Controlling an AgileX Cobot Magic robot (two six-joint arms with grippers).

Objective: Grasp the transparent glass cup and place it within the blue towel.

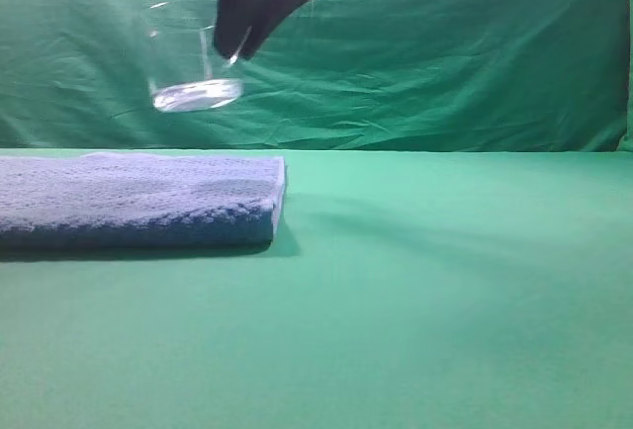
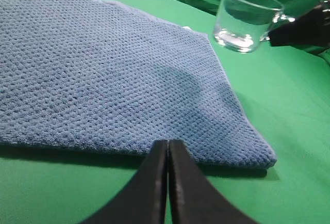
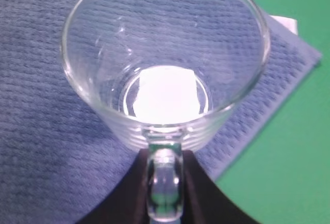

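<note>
Left fingers (image 2: pixel 167 182) pressed together at the towel's near edge; glass cup lifted above the towel.

In the left wrist view, the 2 black left fingers sit at 6 o'clock, touching each other, just short of the blue towel (image 2: pixel 113 79) lying flat on the green bench (image 2: pixel 289 110). At 1 o'clock the transparent glass cup (image 2: pixel 242 20) hangs clear of the towel, tilted. The right fingers (image 3: pixel 165 190) pinch its clear handle (image 3: pixel 165 182) from both sides, the towel showing below through the glass.
</note>
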